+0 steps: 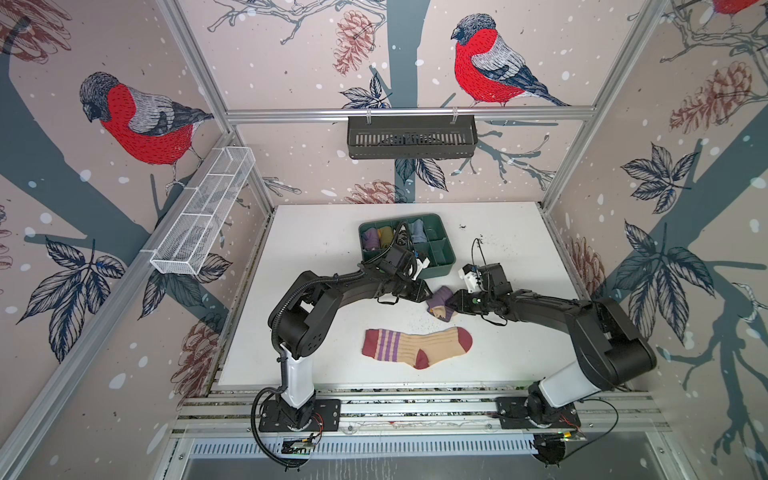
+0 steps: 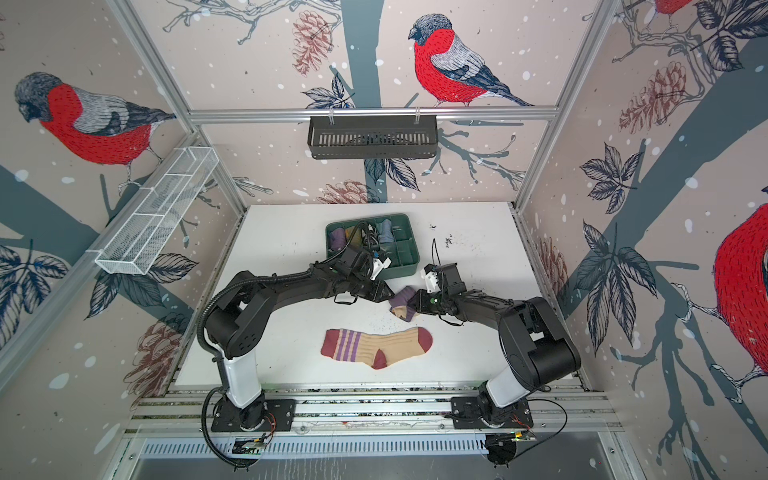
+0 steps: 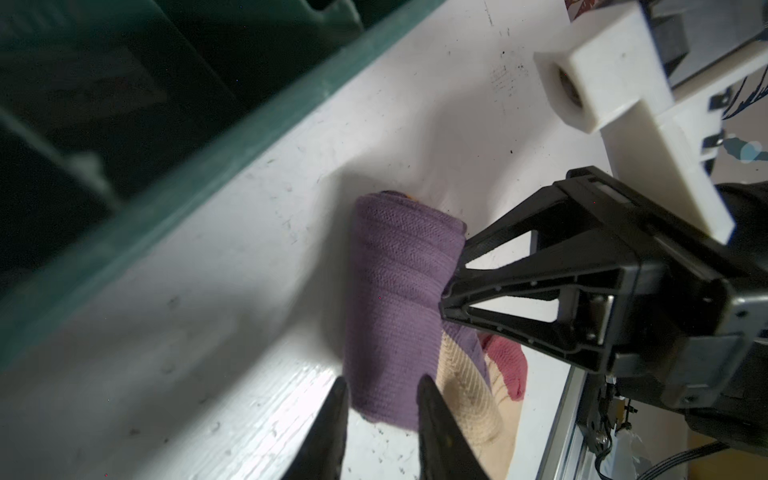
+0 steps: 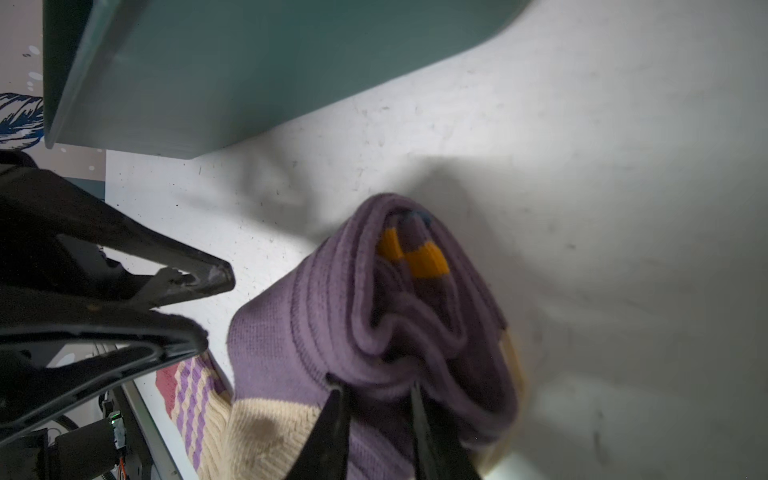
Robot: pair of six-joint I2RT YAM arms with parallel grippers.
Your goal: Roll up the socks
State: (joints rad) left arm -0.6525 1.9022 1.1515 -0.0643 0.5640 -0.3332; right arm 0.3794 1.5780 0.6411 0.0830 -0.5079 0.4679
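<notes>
The purple sock [image 1: 439,301] [image 2: 402,305] lies rolled into a short bundle on the white table, its tan part showing at the near end. My right gripper [image 1: 451,305] [image 4: 376,392] is shut on layers of fabric at one end of the roll [image 4: 332,324]. At the other end my left gripper [image 1: 428,293] [image 3: 382,384] stands open, its tips just short of the roll [image 3: 399,282]. The tan sock [image 1: 419,347] [image 2: 378,345], with dark red toe, heel and cuff and purple stripes, lies flat nearer the front edge.
A green divided tray [image 1: 436,272] holding rolled sock bundles stands just behind both grippers. On the back wall hangs a black basket [image 1: 411,137], and on the left wall a white wire basket [image 1: 203,212]. Dark specks dot the table at the back right.
</notes>
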